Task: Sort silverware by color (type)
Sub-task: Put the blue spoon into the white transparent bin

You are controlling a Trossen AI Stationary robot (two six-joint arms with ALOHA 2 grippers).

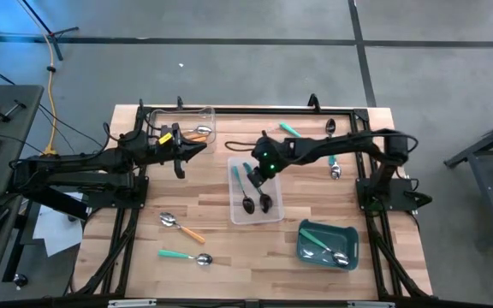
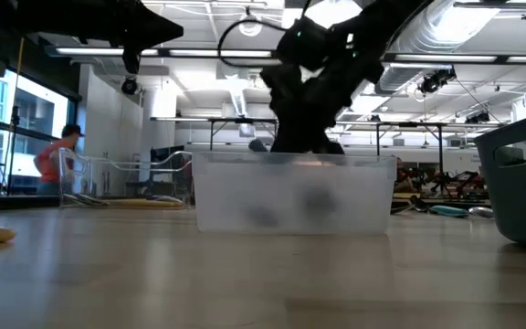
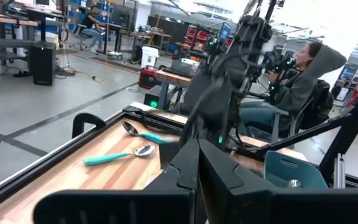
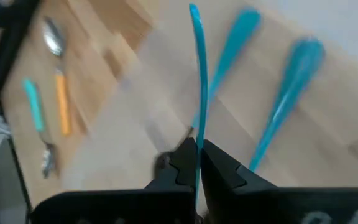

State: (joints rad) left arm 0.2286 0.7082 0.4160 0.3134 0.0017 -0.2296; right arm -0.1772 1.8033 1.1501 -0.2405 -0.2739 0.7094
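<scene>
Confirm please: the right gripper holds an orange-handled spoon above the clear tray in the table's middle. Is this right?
Not quite. The right wrist view shows the right gripper shut on a blue-handled spoon, not an orange one. It is indeed above the clear tray in the table's middle.

We see small spoons with shiny bowls and slim coloured handles scattered about. Two teal-blue spoons (image 1: 248, 193) lie side by side in the middle clear tray (image 1: 276, 214), and a third teal-blue spoon (image 4: 197, 93) is pinched by its handle in the right hand (image 4: 197, 155) above them. An orange spoon (image 1: 181, 226) and a green spoon (image 1: 185, 256) lie on the surface near the front left. Another orange one (image 1: 199, 132) sits in the far-left tray.
</scene>
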